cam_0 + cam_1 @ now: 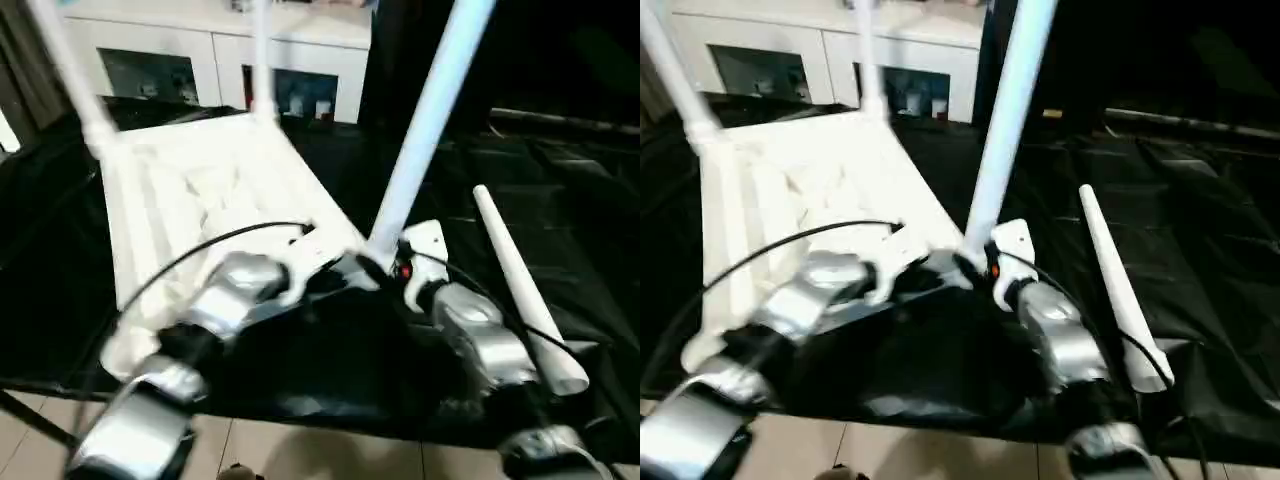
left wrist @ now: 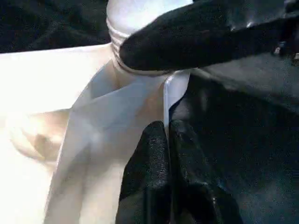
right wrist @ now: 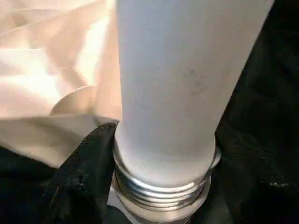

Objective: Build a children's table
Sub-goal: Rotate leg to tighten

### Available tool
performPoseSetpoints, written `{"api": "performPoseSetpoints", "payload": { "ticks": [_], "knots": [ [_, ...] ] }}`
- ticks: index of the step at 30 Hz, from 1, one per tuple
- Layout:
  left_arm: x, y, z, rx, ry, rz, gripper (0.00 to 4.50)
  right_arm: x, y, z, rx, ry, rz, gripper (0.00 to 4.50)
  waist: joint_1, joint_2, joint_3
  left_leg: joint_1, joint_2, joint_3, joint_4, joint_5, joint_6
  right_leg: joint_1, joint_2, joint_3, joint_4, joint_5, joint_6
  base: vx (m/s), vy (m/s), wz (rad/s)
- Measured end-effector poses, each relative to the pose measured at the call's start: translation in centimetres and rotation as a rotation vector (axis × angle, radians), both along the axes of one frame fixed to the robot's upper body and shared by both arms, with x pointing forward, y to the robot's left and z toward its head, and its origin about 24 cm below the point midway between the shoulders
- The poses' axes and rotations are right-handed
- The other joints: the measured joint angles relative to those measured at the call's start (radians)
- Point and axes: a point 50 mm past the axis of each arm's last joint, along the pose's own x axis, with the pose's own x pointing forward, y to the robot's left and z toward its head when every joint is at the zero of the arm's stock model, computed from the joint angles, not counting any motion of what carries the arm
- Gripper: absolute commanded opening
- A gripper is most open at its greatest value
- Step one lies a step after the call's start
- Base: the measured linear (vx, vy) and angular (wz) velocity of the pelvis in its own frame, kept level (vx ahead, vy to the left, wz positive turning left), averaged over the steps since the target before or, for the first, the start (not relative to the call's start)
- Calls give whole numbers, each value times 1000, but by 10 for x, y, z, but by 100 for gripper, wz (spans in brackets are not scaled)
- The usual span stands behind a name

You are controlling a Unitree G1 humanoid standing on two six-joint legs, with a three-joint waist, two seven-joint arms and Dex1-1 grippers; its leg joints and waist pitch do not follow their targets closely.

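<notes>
Three white legs stand up from the upturned tabletop (image 1: pixel 200 210) on the black-draped table (image 1: pixel 590 200) in the head camera's view, while a fourth leg (image 1: pixel 520 290) lies loose on the cloth to the robot's right, its long axis running away from the robot, just beside the right forearm. The near leg (image 1: pixel 425 130) leans up and away from the tabletop's near right corner, where the right claw (image 1: pixel 385 268) closes around its base. The left claw (image 1: pixel 300 262) sits at the same corner, on the tabletop's edge.

From the left wrist, that claw's fingers (image 2: pixel 154 177) are closed on the thin corner wall, one on each side, the threaded leg end just beyond.

From the right wrist, black fingers (image 3: pixel 88 172) flank the leg's ribbed thread (image 3: pixel 161 193), which still shows above the socket, so seating looks unfinished. The right arm is nearer the spare leg, with open cloth around it; the table's front edge is close.
</notes>
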Motion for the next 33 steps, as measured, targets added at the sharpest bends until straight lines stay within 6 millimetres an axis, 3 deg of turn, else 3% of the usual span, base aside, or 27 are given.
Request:
{"api": "performPoseSetpoints", "payload": {
  "ticks": [6,7,8,14,20,33],
  "knots": [
    [3,-6,-1,3,-9,30,0,4,8,-2,15,-3,-40,274,1,1,-1,0,0,0,0,0,0,0,0,0,-1,0,0,0,0,0],
    [3,-5,-1,5,-11,26,0,4,7,-1,26,-3,-29,330,1,1,-1,0,0,0,-1,0,0,0,0,0,-1,0,0,0,0,0],
    [3,-4,0,5,-11,17,0,3,5,-1,28,-5,-13,344,1,1,-1,0,0,0,-1,0,0,0,0,0,-1,0,0,0,0,0],
    [1,10,1,5,-16,-32,0,-2,-10,-1,10,-4,133,385,-4,3,1,0,0,0,-4,0,0,-1,1,0,-2,0,0,0,0,0],
    [-11,39,3,-5,-6,-166,0,-14,-33,9,-79,27,424,385,-2,7,2,1,1,0,-7,0,0,-2,2,0,-3,-1,0,0,0,0],
    [-29,58,6,-31,52,-311,0,-27,-30,14,-52,45,668,385,8,7,3,-6,1,1,-7,0,0,-8,2,0,-3,-1,-1,0,0,0]
  ]
}}
